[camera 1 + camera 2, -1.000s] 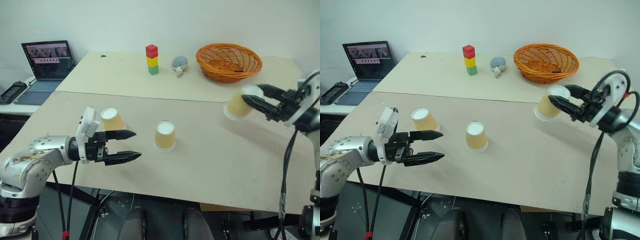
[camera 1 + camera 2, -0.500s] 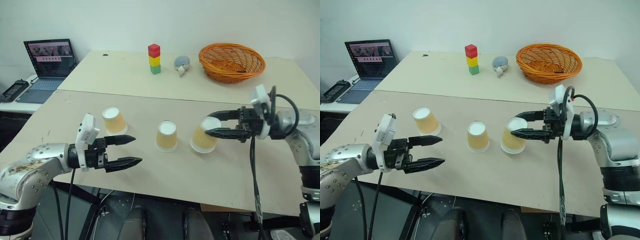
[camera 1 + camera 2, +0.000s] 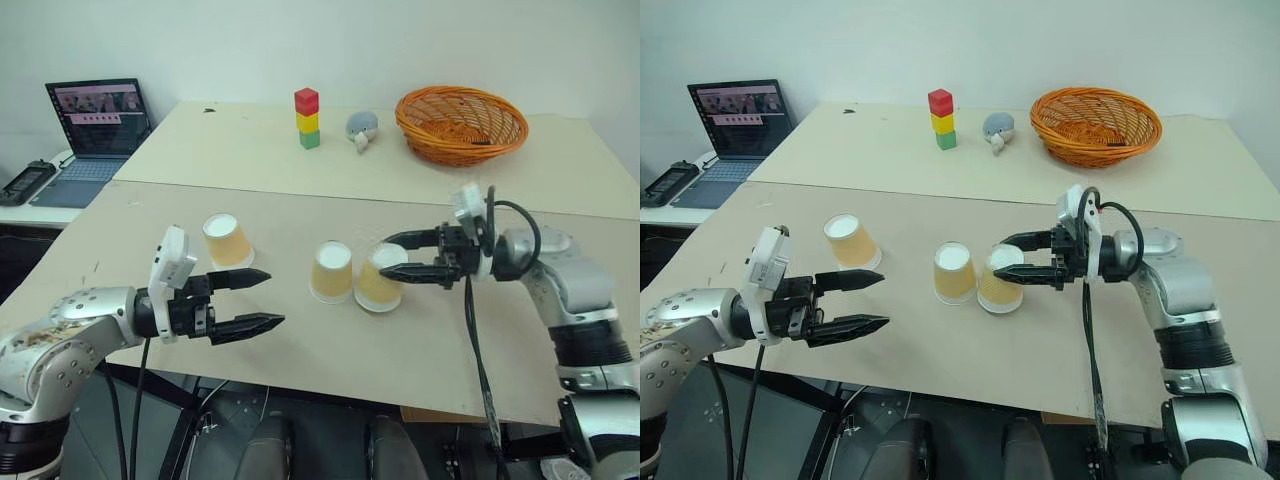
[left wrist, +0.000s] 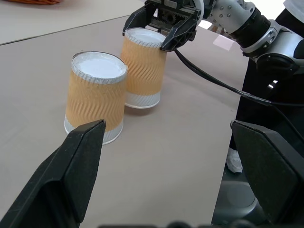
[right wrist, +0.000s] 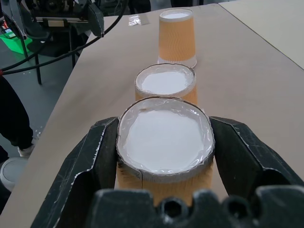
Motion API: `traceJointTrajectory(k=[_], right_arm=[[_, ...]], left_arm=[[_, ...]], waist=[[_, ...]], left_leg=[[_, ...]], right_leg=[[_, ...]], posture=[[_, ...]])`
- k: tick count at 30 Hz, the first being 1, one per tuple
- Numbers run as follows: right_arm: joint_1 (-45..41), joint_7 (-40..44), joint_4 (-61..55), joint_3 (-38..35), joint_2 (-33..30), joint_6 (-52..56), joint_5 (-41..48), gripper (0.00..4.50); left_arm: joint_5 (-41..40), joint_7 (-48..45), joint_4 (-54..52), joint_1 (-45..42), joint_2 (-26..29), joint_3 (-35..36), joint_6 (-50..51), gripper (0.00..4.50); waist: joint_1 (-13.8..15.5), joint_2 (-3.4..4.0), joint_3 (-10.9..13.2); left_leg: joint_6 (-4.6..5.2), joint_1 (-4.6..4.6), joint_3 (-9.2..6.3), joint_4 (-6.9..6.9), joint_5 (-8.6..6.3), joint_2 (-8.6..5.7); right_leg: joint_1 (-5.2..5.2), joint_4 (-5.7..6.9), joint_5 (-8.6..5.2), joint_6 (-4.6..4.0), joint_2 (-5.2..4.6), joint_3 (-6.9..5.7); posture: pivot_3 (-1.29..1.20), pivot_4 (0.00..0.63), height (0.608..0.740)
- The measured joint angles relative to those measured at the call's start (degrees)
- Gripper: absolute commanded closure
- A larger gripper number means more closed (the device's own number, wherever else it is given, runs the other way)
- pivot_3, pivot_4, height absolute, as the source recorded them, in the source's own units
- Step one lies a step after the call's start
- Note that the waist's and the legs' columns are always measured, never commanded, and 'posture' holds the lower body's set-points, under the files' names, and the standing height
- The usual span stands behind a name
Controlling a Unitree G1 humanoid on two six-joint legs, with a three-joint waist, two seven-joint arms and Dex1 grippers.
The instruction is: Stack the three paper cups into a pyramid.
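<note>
Beside the middle paper cup (image 3: pixel 331 272), right claw (image 3: pixel 392 256) has brought its clamped cup (image 3: pixel 379 280) down onto the counter (image 3: pixel 430 340); base row nearly formed. Left claw (image 3: pixel 258 300) hangs apart, empty.

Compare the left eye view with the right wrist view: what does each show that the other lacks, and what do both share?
Left eye view alone: the laptop, the block tower, the orange basket, and the right gripper seen from the side, reaching in over the table.
Right wrist view alone: a close look down onto the held cup, its white top clamped between the two black fingers.
Shared: all three paper cups, upside down in a row on the table, the middle cup beside the held one, the far cup apart, and the open left gripper.
</note>
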Motion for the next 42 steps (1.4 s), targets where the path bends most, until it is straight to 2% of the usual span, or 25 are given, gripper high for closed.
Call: traceJointTrajectory(k=[13, 15, 16, 18, 22, 29, 37, 40, 42], right_arm=[[-1.8, 1.1, 5.7, 0.6, 3.3, -1.8, -2.5, 1.74], [-2.6, 0.9, 6.8, 0.6, 4.0, -2.0, -3.1, 0.82], [-3.2, 0.5, 7.6, 0.6, 4.6, -2.5, -3.3, 0.70], [-3.8, -0.4, 9.0, 0.5, 5.5, -3.2, -3.6, 0.09], [-3.8, 0.2, 10.1, 0.5, 5.0, -3.9, -4.1, 0.09], [-1.4, 4.3, 4.1, -3.8, -1.4, 0.2, 0.7, 0.09], [0.9, 1.9, 2.7, -9.7, -5.2, 2.8, 3.1, 0.09], [1.8, -1.0, 1.2, -14.1, -6.6, 4.2, 5.0, 0.09], [3.7, -3.8, -1.1, -18.7, -8.5, 5.6, 6.3, 0.09]], left_arm=[[-1.0, 1.4, -0.7, 0.0, 0.0, 0.0, 0.0, 0.00], [-1.3, 1.8, -0.7, 0.1, 0.0, 0.0, 0.0, 0.00], [-1.4, 2.1, -0.8, 0.1, 0.0, 0.0, 0.0, 0.00], [-1.6, 2.4, -0.9, 0.1, 0.0, 0.0, 0.0, 0.00], [-2.0, 2.9, -0.9, 0.0, -0.1, 0.0, 0.0, 0.00], [-2.2, 3.1, -0.7, -0.6, -0.2, 0.0, 0.0, 0.00], [-2.6, 3.3, 1.4, -2.6, -1.3, -0.1, -0.1, 0.00], [-5.9, 7.2, 1.9, -2.6, -3.4, 2.2, 0.4, 0.00], [-8.1, 13.3, 1.8, -2.3, -5.5, 6.0, 0.7, 0.00]], waist=[[-0.2, 0.00, 0.0], [-0.3, 0.00, 0.0], [-0.4, 0.00, 0.0], [-0.5, 0.00, 0.0], [-0.4, 0.00, 0.0], [-0.1, -0.01, 0.0], [-0.3, -0.01, 0.0], [-0.1, -0.03, 0.0], [0.1, -0.03, 0.0]], left_leg=[[-0.01, 0.00, 0.00, 0.00, 0.00, -0.01], [-0.01, 0.01, 0.01, 0.00, 0.01, -0.01], [-0.01, 0.02, 0.01, 0.00, 0.01, 0.00], [-0.02, 0.03, 0.00, 0.00, 0.01, 0.00], [-0.03, -0.07, 0.01, 0.00, 0.02, -0.06], [-0.04, -0.20, 0.01, 0.00, 0.02, -0.13], [-0.04, -0.21, 0.02, 0.00, 0.02, -0.10], [-0.04, -0.26, 0.00, 0.00, 0.03, -0.08], [-0.04, -0.30, 0.00, 0.00, 0.03, -0.08]], right_leg=[[-0.04, 0.05, 0.00, 0.00, -0.01, 0.02], [-0.04, 0.06, 0.00, 0.00, 0.00, 0.02], [-0.04, 0.07, 0.00, 0.00, 0.01, 0.02], [-0.04, 0.10, 0.00, 0.00, 0.00, 0.02], [-0.15, 0.12, 0.00, 0.00, 0.00, 0.02], [-0.23, 0.09, 0.01, 0.01, -0.14, 0.02], [-0.26, 0.10, 0.01, 0.01, -0.13, 0.04], [-0.27, 0.09, 0.01, 0.01, -0.17, 0.06], [-0.30, 0.08, 0.01, 0.01, -0.21, 0.07]], posture=[[0.00, 0.150, 0.629], [0.00, 0.150, 0.629], [0.00, 0.150, 0.629], [0.00, 0.150, 0.629], [0.00, 0.150, 0.629], [0.00, 0.150, 0.629], [0.00, 0.150, 0.629], [0.00, 0.150, 0.629], [0.00, 0.150, 0.629]])
